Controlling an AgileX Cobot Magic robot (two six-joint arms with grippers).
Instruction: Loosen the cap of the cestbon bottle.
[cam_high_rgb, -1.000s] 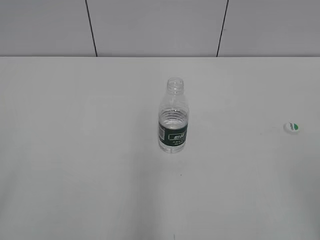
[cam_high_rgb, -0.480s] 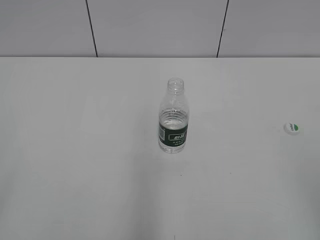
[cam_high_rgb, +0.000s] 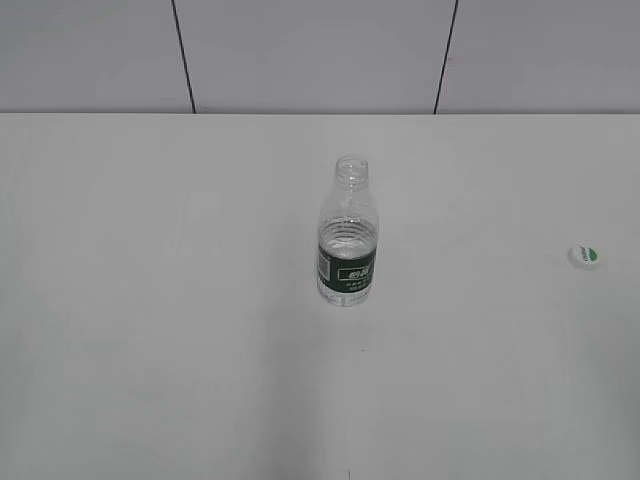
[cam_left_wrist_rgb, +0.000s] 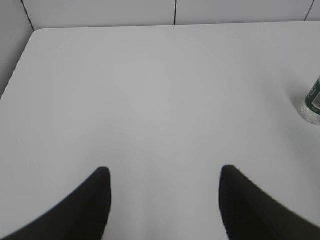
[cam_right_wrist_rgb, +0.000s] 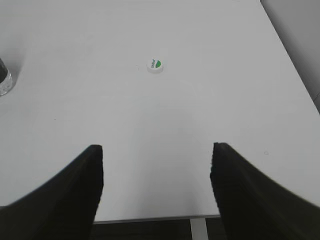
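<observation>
The cestbon bottle (cam_high_rgb: 348, 238) stands upright at the middle of the white table, its neck open with no cap on it. Its base shows at the right edge of the left wrist view (cam_left_wrist_rgb: 313, 102) and at the left edge of the right wrist view (cam_right_wrist_rgb: 4, 79). The white cap with the green mark (cam_high_rgb: 584, 255) lies on the table far to the right, and shows in the right wrist view (cam_right_wrist_rgb: 155, 65). My left gripper (cam_left_wrist_rgb: 164, 172) is open and empty over bare table. My right gripper (cam_right_wrist_rgb: 157, 150) is open and empty near the table's front edge. Neither gripper shows in the exterior view.
The white table (cam_high_rgb: 150, 300) meets a grey panelled wall (cam_high_rgb: 310, 55) at the back. The table's front edge (cam_right_wrist_rgb: 150, 217) and right edge (cam_right_wrist_rgb: 295, 70) show in the right wrist view. Its left edge (cam_left_wrist_rgb: 15, 75) shows in the left wrist view.
</observation>
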